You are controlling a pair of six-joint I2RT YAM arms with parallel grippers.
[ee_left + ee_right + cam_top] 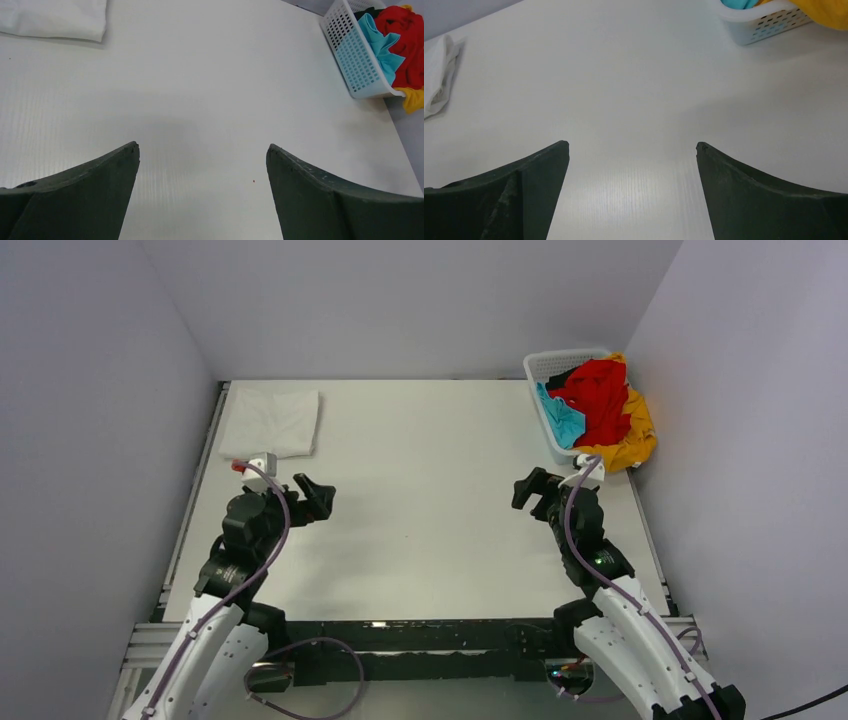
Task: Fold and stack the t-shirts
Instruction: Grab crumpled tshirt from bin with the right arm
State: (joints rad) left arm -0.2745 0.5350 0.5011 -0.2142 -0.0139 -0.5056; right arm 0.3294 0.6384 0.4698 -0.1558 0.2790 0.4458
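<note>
- Pale grey walls close in a white table [420, 490] on three sides, with both arms based at its near edge.
- At the far right corner stands a white lattice basket [568, 353], heaped with crumpled shirts.
- On top of the heap lies the red t-shirt [600, 395].
- The teal t-shirt [562, 418] is bunched against the basket's left wall, beside the red one.
- The mustard-yellow t-shirt [632, 440] spills over the right and near rim (part of it hangs outside the basket).
- A dark scrap, seemingly the black t-shirt [566, 376], shows at the far end under the red one.
- Well apart from the basket, at the far left corner, the white t-shirt [272, 422] lies folded flat in a neat rectangle on the table.
- The left gripper [202, 146] hovers over bare table, near the folded shirt's near edge but not touching it. Its fingers are spread wide and hold nothing.
- The right gripper [632, 145] hangs just short of the basket's near end, fingers likewise parted and empty.
- Between the two grippers the table is plain white surface, and nothing stands between either gripper and the basket or the folded shirt.
</note>
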